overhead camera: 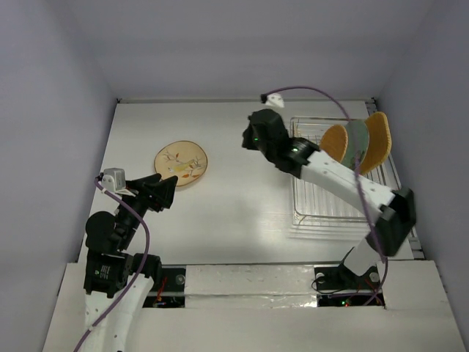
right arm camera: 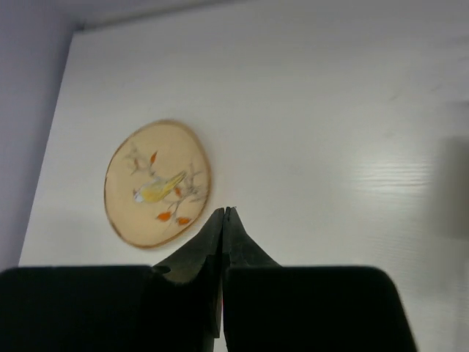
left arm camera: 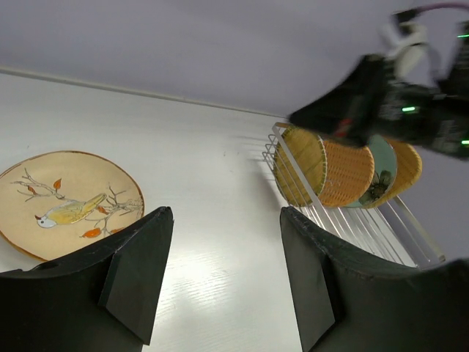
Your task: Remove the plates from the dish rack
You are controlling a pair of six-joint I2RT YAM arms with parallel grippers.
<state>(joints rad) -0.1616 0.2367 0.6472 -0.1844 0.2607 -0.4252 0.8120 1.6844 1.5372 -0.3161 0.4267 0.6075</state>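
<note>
The table (overhead camera: 242,198) was white and smooth, a little shiny, with a fine grain like painted wood. The cream plate (overhead camera: 181,163) looked smooth and rather matt. The orange woven plate (left arm camera: 344,174) had a rough, basket-like surface. The dish rack (overhead camera: 322,198) was of shiny metal wire. The fingers (left arm camera: 135,279) of the left gripper (left arm camera: 223,220) looked like matt black plastic.

Likely a lab: walled white table (overhead camera: 242,205).

text: none readable | labels: none | brands: none | numbers: none
</note>
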